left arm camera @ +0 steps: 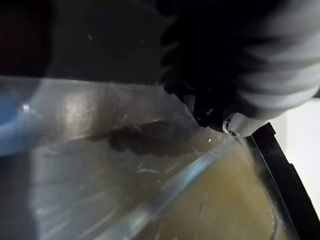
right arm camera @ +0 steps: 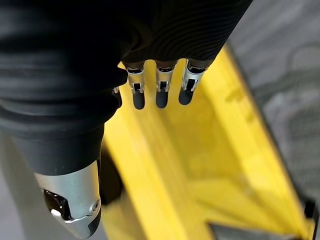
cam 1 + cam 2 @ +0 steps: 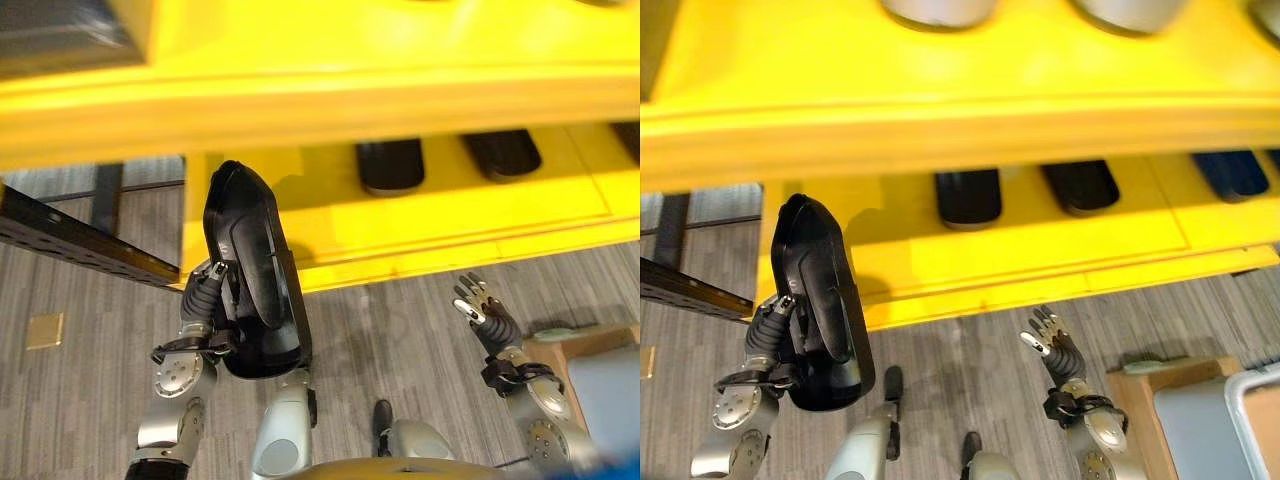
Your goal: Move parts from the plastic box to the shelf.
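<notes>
Left hand up close, fingers clamped on my long black part, held upright before the yellow shelf. Right hand hovers loose-fingered, holding nothing, near the shelf's lower edge.

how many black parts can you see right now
4: one held by the left hand, part; three on the yellow shelf, at. More may be hidden beyond the right edge.
</notes>
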